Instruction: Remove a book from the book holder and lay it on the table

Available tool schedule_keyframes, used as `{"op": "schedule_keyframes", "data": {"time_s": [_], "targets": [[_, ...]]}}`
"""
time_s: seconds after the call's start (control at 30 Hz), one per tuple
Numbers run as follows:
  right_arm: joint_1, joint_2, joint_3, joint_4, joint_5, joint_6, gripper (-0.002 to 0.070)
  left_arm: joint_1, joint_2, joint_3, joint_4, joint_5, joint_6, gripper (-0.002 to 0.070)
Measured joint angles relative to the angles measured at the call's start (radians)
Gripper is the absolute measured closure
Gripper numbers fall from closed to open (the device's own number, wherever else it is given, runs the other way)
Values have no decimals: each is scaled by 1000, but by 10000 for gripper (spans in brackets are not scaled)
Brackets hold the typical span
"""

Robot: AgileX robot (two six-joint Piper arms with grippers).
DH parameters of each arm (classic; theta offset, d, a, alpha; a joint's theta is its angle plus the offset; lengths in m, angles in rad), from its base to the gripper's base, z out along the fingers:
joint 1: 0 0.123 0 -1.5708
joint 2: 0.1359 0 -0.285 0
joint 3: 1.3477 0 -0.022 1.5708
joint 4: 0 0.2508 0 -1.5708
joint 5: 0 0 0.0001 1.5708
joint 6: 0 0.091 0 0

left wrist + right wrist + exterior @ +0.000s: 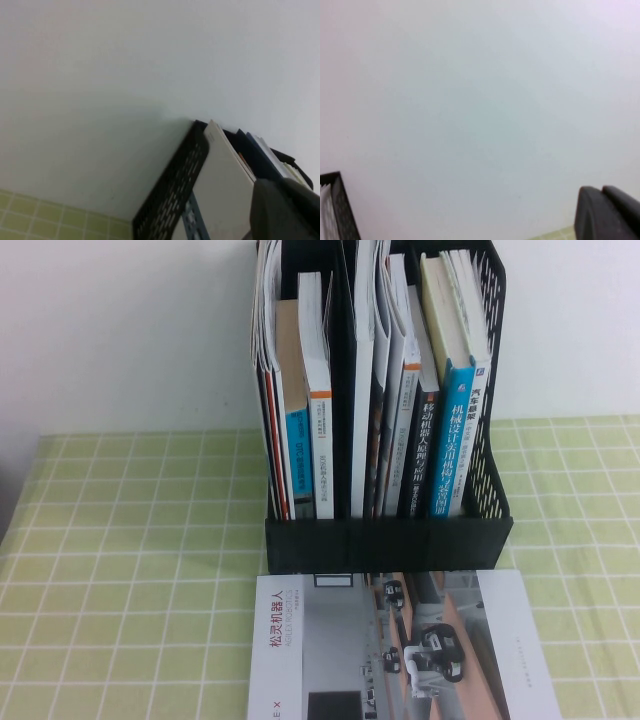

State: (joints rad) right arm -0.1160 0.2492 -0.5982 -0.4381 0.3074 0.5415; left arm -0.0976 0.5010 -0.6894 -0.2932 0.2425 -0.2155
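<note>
Both grippers [285, 210] [607, 212] raised — facing wall [480, 100].

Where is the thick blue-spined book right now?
In the high view, the blue-spined book stands upright in the right compartment of the black book holder, between a dark-spined book and the holder's right mesh wall.

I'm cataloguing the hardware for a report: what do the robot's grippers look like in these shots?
Little shows. The left gripper appears only as a dark grey, rounded, matte shape at its wrist view's edge. The right gripper looks the same: dark, smooth-edged. No cables or markings are visible; the high view shows neither arm.
</note>
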Motion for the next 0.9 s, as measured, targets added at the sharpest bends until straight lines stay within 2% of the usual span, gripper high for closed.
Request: {"op": "schedule_keyframes", "data": {"time_s": [0.17,0.27,0.33,0.4,0.47,0.57,0.7,0.77,0.9], "targets": [[0,0,7,124,94,-56,678,0,78,0,-132,64,47,678],[0,0,7,211,119,-60,678,0,155,0,-267,129,205,678],[0,0,7,317,118,-71,678,-2,221,0,-422,170,432,678],[4,0,10,405,118,-103,678,-14,283,0,-659,215,713,678],[27,0,23,491,115,-164,678,-35,347,0,-927,273,1057,678],[78,0,65,594,112,-281,678,-87,430,-5,-1233,298,1441,678],[157,18,99,695,133,-516,678,-181,532,-60,-1371,190,1640,678],[204,59,101,751,139,-641,678,-241,593,-113,-1390,154,1687,678],[270,201,99,853,139,-785,678,-358,719,-239,-1402,136,1725,678]]}}
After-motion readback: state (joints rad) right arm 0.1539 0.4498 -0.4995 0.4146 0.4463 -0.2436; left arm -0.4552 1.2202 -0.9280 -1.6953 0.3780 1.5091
